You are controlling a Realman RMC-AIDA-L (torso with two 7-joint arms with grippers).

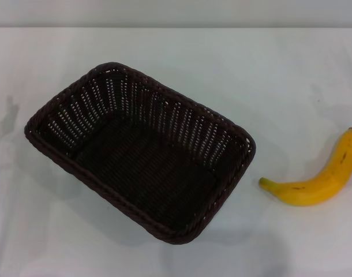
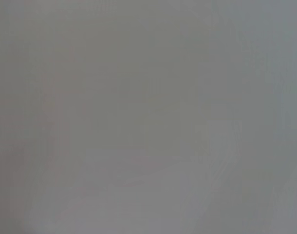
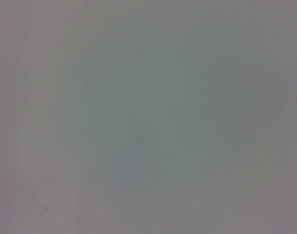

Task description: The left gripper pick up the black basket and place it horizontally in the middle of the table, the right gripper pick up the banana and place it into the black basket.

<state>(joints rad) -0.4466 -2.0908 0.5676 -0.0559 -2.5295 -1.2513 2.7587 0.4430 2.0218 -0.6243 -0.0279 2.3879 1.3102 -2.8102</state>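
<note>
We find the black basket sitting on the white table, a little to the robot's left of the middle of the head view. It stands upright on its base with its opening facing up. Its long axis runs on a diagonal, from the far left corner down to the near right corner, so it is turned at an angle to the table's edges. The braided rim is intact all the way round, and light shows through the openwork of the far side wall. We see nothing inside it; the woven floor is bare.

The banana lies flat on the table to the robot's right of the basket, close to the right border of the head view. It is apart from the basket, with a strip of bare table between its nearer end and the basket's near right corner. Its curve bows toward the near side; one end points toward the basket, the other, dark-tipped, rises toward the far right. Small brown marks show along its skin.

Neither end effector appears in the head view. Both wrist views show only a plain, featureless grey surface, with no fingers in sight. Both the left and the right end effector are spread; nothing grips either object.
</note>
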